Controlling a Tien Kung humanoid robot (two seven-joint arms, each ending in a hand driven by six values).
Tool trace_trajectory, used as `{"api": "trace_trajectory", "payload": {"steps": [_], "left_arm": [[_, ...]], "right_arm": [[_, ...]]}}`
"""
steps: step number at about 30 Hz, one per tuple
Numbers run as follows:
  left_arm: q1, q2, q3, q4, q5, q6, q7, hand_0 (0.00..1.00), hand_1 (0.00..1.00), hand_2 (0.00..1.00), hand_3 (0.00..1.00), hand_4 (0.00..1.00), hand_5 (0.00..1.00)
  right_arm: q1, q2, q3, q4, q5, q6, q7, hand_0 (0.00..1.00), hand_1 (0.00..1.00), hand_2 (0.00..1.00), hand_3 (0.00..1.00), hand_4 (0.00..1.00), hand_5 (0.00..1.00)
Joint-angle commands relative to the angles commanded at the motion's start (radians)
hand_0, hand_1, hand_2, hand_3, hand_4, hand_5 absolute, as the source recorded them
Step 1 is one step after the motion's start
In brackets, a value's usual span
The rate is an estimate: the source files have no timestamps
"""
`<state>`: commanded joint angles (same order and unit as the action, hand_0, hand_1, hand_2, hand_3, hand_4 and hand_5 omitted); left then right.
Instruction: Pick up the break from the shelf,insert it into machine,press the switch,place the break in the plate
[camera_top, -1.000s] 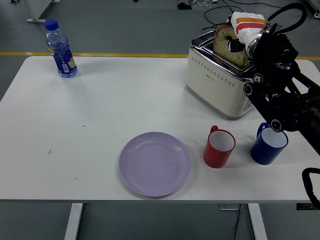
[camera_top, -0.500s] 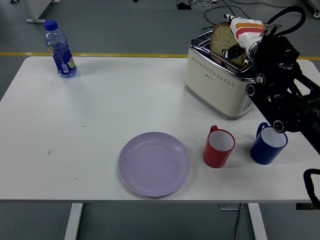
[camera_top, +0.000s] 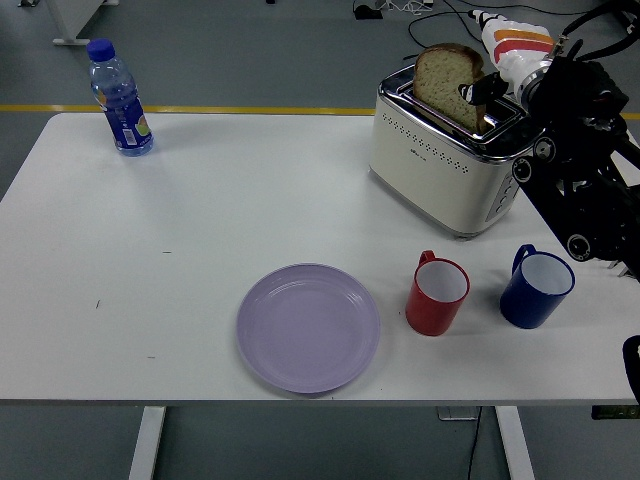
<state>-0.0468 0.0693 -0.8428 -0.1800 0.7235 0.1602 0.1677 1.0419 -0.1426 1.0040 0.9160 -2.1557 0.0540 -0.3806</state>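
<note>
A slice of brown bread (camera_top: 444, 82) stands in a slot of the cream and chrome toaster (camera_top: 440, 165) at the table's back right. My right hand (camera_top: 492, 78), in a white glove with orange stripes, is open beside the slice's right edge. A lilac plate (camera_top: 308, 327) lies empty near the table's front edge, left of the cups. No left arm shows.
A red cup (camera_top: 438, 294) and a blue cup (camera_top: 536, 288) stand in front of the toaster. A water bottle (camera_top: 120, 97) with a blue cap stands at the back left. My black right forearm (camera_top: 580, 190) slopes down at the right edge of the view.
My right hand has opened and risen away from the bread, leaving the slice in the toaster, and the forearm has shifted right and up.
</note>
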Motion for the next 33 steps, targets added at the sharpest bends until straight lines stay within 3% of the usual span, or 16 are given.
{"api": "trace_trajectory", "payload": {"steps": [7, 14, 16, 20, 21, 25, 26, 27, 28, 33], "left_arm": [[0.004, -0.003, -0.012, 0.000, 0.017, -0.001, 0.004, 0.686, 0.604, 0.659, 0.681, 0.434, 0.998], [0.007, -0.002, -0.015, 0.000, 0.022, -0.001, 0.004, 0.686, 0.607, 0.659, 0.681, 0.434, 0.998], [0.008, -0.002, -0.016, 0.000, 0.023, -0.001, 0.003, 0.685, 0.606, 0.660, 0.681, 0.433, 0.998], [0.008, -0.002, -0.015, 0.000, 0.022, -0.002, 0.003, 0.685, 0.606, 0.660, 0.681, 0.433, 0.998], [0.008, -0.002, -0.015, 0.000, 0.022, -0.002, 0.003, 0.684, 0.608, 0.660, 0.681, 0.431, 0.998], [0.007, -0.003, -0.015, 0.000, 0.020, -0.002, 0.002, 0.684, 0.608, 0.660, 0.681, 0.431, 0.998], [0.007, -0.003, -0.015, 0.000, 0.019, -0.002, 0.002, 0.684, 0.608, 0.660, 0.681, 0.431, 0.998], [0.007, -0.003, -0.015, 0.000, 0.019, -0.002, 0.002, 0.684, 0.608, 0.660, 0.681, 0.431, 0.998], [0.007, -0.003, -0.016, 0.000, 0.019, -0.002, 0.002, 0.684, 0.608, 0.660, 0.681, 0.430, 0.998], [0.008, -0.005, -0.022, 0.000, 0.022, -0.003, 0.002, 0.684, 0.608, 0.660, 0.681, 0.430, 0.998]], "right_arm": [[-0.005, 0.007, -0.016, 0.005, 0.014, 0.008, -0.001, 0.885, 0.820, 0.978, 0.998, 0.793, 0.124], [-0.025, -0.023, 0.036, 0.049, 0.023, -0.014, -0.002, 0.885, 0.821, 0.977, 0.998, 0.790, 0.127], [-0.036, -0.037, 0.047, 0.069, 0.039, -0.044, -0.007, 0.858, 0.802, 0.954, 0.987, 0.764, 0.156], [-0.072, -0.076, 0.066, 0.124, 0.109, -0.155, -0.013, 0.858, 0.802, 0.954, 0.987, 0.764, 0.156], [-0.082, -0.087, 0.072, 0.139, 0.130, -0.194, -0.010, 0.553, 0.546, 0.623, 0.865, 0.464, 0.129], [-0.145, -0.147, 0.103, 0.207, 0.231, -0.357, 0.034, 0.553, 0.546, 0.623, 0.865, 0.464, 0.129], [-0.154, -0.155, 0.105, 0.216, 0.257, -0.376, 0.038, 0.553, 0.546, 0.623, 0.865, 0.464, 0.129], [-0.174, -0.170, 0.113, 0.233, 0.284, -0.391, 0.046, 0.553, 0.546, 0.623, 0.865, 0.464, 0.129], [-0.191, -0.181, 0.118, 0.246, 0.310, -0.401, 0.051, 0.328, 0.288, 0.385, 0.784, 0.311, 0.002], [-0.266, -0.218, 0.138, 0.295, 0.313, -0.422, 0.067, 0.328, 0.288, 0.385, 0.784, 0.311, 0.002]]}}
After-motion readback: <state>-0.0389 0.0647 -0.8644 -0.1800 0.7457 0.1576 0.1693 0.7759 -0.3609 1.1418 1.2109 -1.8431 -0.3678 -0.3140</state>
